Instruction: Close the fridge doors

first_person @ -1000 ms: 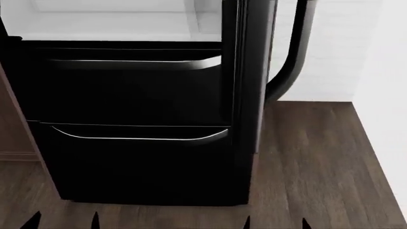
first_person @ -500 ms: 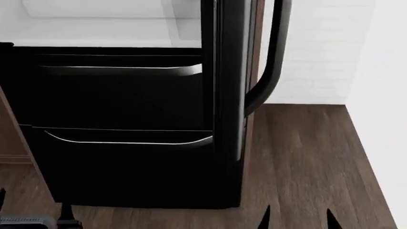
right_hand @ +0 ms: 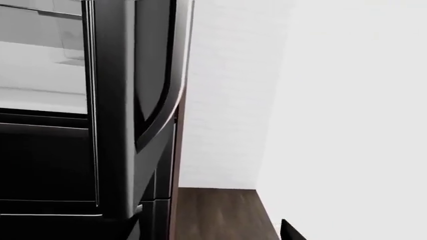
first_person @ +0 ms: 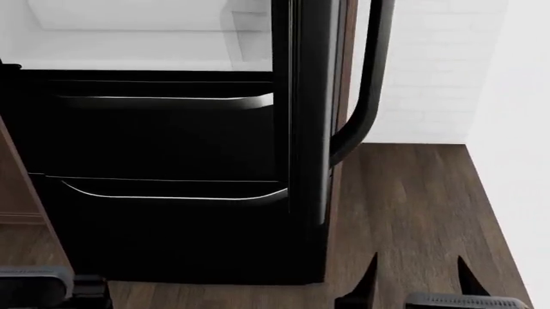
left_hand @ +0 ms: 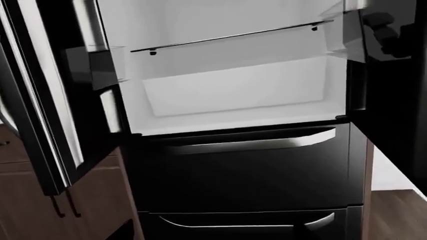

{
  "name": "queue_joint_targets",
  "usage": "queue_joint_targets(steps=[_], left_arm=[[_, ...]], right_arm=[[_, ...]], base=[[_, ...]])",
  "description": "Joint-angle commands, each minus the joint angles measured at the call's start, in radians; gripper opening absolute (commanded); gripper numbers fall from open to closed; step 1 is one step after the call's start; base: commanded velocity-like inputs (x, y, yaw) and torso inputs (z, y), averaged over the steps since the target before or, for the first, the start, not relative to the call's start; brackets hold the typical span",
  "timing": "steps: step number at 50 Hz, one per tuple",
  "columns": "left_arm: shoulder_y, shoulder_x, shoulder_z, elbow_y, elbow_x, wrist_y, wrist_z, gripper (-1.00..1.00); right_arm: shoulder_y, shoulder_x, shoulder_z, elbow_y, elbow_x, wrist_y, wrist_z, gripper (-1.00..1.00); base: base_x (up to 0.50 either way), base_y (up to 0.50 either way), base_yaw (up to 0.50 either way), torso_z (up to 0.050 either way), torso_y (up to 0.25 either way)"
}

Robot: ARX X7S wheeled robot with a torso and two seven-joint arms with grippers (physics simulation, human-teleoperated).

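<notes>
Both fridge doors stand open. The left wrist view shows the white-lined inside between the left door (left_hand: 40, 105) and the right door (left_hand: 393, 110). From the head, the right door (first_person: 303, 109) is edge-on, its long curved handle (first_person: 369, 84) facing right. The right wrist view also has this door (right_hand: 123, 110) and handle (right_hand: 157, 100) edge-on. My right gripper (first_person: 418, 284) is open, low over the floor, right of and below that door, touching nothing. Only a corner of my left gripper (first_person: 60, 288) shows, low in front of the bottom drawer, its fingers apart.
Two wide black drawers (first_person: 163, 135) (first_person: 172, 225) with horizontal handles sit shut below the open compartment. A white brick wall (first_person: 429, 71) and a plain white wall (first_person: 524, 161) close in the dark wood floor (first_person: 413, 206) right of the fridge. A brown cabinet (left_hand: 20, 200) stands left.
The fridge slid left in the head view a second ago and has since held. Both grippers have risen further into the bottom of the view. The doors have not swung.
</notes>
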Motion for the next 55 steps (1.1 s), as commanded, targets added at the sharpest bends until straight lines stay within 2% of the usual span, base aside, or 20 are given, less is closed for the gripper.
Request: queue_joint_targets(steps=[1,12,30,45,49,51,55], left_arm=[[-0.010,0.008,0.004,-0.044,0.001,-0.019,-0.017,1.00],[0.010,0.009,-0.018,-0.031,-0.017,0.026,-0.023,1.00],[0.007,0.011,-0.028,-0.032,-0.036,0.022,-0.034,1.00],[0.005,0.020,-0.062,-0.038,-0.080,0.025,-0.044,1.00],[0.005,0.034,-0.104,-0.042,-0.112,0.021,-0.066,1.00],[0.000,0.056,-0.157,-0.052,-0.135,0.011,-0.114,1.00],[0.034,0.068,-0.192,-0.030,-0.122,0.077,-0.146,1.00]], right_arm=[[0.027,0.004,-0.001,0.010,0.002,0.043,0.016,1.00],[0.073,0.016,0.014,-0.086,0.035,0.166,0.025,1.00],[0.074,0.042,-0.010,-0.107,0.029,0.164,0.016,1.00],[0.090,0.054,-0.036,-0.133,0.010,0.191,0.032,1.00],[0.090,0.051,-0.025,-0.133,0.019,0.188,0.034,1.00],[0.089,0.048,-0.013,-0.136,0.029,0.183,0.034,1.00],[0.079,0.050,0.008,-0.148,0.038,0.174,0.036,1.00]], base=[[0.00,0.00,0.00,0.000,0.000],[0.42,-0.02,0.00,0.000,0.000],[0.17,-0.46,0.00,0.000,0.000],[0.50,0.06,0.00,0.000,0.000],[0.50,0.18,0.00,0.000,0.000],[0.50,0.18,0.00,0.000,0.000],[0.21,0.02,0.00,0.000,0.004]])
